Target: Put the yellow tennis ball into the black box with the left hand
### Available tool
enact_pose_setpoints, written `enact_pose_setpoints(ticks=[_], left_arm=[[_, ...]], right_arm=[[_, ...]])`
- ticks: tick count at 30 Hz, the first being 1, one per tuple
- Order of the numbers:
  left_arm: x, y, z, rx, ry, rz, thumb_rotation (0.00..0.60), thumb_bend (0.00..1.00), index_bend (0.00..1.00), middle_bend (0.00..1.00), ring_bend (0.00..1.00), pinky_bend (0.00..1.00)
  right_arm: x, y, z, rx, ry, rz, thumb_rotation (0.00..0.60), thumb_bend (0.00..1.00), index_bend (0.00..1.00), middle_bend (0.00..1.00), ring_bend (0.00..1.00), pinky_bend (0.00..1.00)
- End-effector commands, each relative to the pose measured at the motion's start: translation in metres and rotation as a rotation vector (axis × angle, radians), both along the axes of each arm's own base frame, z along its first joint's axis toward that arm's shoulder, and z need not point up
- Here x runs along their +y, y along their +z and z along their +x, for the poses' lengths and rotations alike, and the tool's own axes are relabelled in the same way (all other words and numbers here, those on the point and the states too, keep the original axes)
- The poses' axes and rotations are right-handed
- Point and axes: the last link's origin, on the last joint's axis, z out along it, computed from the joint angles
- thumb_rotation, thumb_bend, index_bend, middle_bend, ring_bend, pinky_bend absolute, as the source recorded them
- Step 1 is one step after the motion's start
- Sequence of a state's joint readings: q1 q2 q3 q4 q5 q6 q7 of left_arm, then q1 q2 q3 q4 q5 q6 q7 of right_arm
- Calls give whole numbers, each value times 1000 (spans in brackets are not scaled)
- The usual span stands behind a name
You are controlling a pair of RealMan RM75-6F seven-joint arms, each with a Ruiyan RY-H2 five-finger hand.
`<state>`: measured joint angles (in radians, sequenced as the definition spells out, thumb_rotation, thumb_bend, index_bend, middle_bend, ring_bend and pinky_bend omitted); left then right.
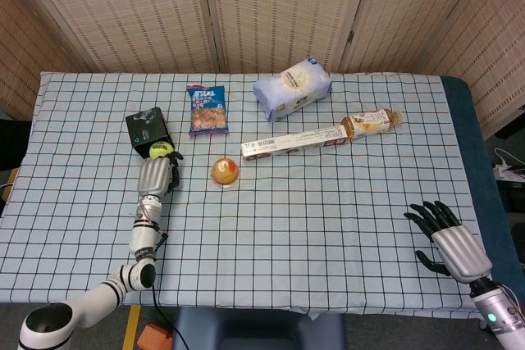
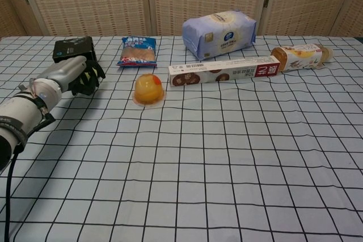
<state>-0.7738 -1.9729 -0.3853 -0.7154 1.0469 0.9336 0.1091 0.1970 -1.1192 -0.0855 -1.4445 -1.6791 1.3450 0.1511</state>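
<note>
The left hand [image 1: 154,176] had its fingers [image 2: 91,77] curled round the ball [image 1: 160,150], holding it just at the box's [image 1: 146,126] five o'clock for the drop. The right hand [image 1: 447,235] lay idle with its fingers spread at the worktop's [image 1: 328,219] four o'clock.

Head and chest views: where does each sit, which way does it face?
Head view: high, looking steeply down on the whole table; shows left hand at the tennis ball, right hand at lower right.
Chest view: low at the near edge, looking across toward the screens; shows left hand only.
Shared: black box, orange jelly cup.
</note>
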Motion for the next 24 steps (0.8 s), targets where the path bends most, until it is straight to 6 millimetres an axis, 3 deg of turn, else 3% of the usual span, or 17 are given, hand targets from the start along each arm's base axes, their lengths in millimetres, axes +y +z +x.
enact_pose_setpoints(ticks=[1, 5, 14, 24], left_arm=[[1, 0, -1, -2, 10, 0, 600, 680, 370, 428, 418, 606], [2, 0, 0, 5, 7, 6, 600, 625, 367, 419, 412, 578], [3, -5, -1, -53, 29, -58, 600, 527, 277, 279, 248, 392], [3, -4, -1, -63, 21, -83, 600, 501, 163, 160, 107, 236]], right_arm=[[0, 0, 0, 1, -1, 1, 600, 269, 157, 77, 0, 21], [0, 0, 0, 2, -2, 2, 600, 269, 157, 77, 0, 21], [0, 0, 0, -1, -2, 1, 600, 269, 157, 77, 0, 21], [0, 0, 0, -3, -2, 1, 600, 269, 157, 77, 0, 21]])
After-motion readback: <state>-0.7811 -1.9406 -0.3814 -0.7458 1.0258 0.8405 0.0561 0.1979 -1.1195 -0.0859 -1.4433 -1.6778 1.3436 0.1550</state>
